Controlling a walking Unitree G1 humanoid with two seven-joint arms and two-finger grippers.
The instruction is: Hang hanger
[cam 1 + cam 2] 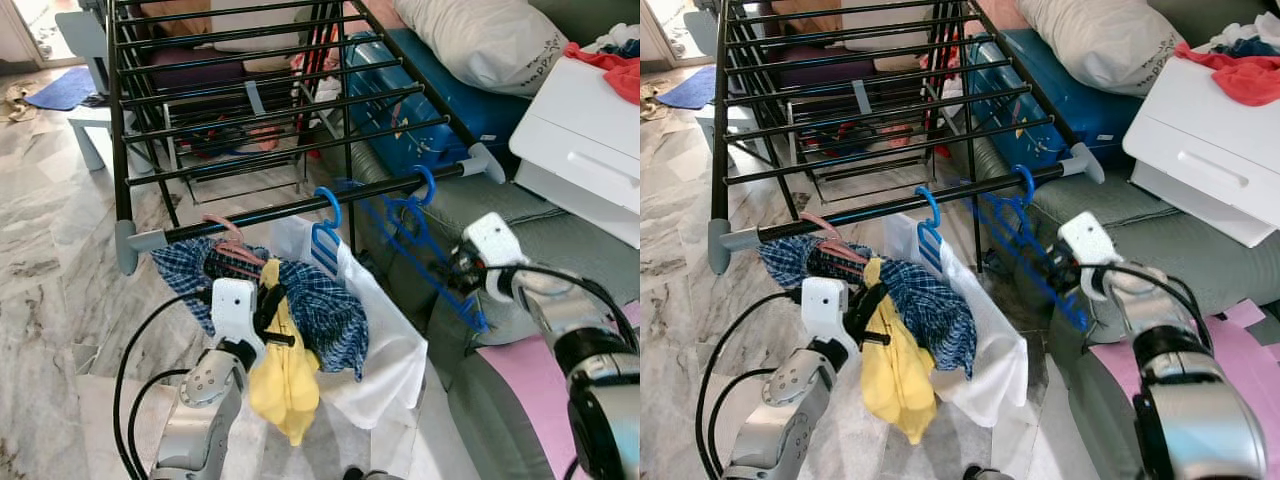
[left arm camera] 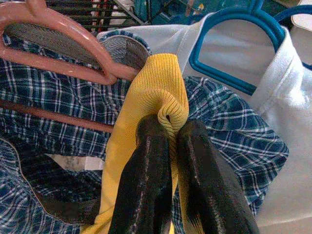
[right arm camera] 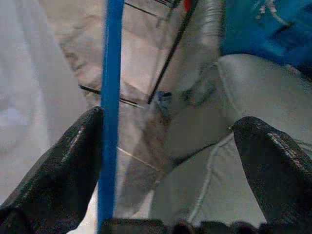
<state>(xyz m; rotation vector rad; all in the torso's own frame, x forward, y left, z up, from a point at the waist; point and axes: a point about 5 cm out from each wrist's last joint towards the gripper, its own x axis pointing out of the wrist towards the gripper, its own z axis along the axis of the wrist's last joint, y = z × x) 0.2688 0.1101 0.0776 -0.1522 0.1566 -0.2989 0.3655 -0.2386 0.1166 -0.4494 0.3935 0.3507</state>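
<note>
Left gripper sits closest to the head camera, fingers pinched tight on a fold of the yellow garment, low in front of the rack rail.

Task item: blue hanger, hook already over the rail near its right end, body hanging down toward the sofa. Right gripper is at the hanger's lower part, fingers spread wide. In the right wrist view one finger lies right against the blue bar; the other is well apart. So not gripping.

Neighbours on the same rail: a second blue hanger with the white shirt, and a pink hanger carrying the plaid shirt.

Risks, my read:
- Hook seat looks shallow. If that finger drags the bar on retreat, the hanger swings and could slide off the rail end.
- Left arm pulling on the yellow garment could tug the plaid shirt, shake the rail, and unseat the hangers.
</note>
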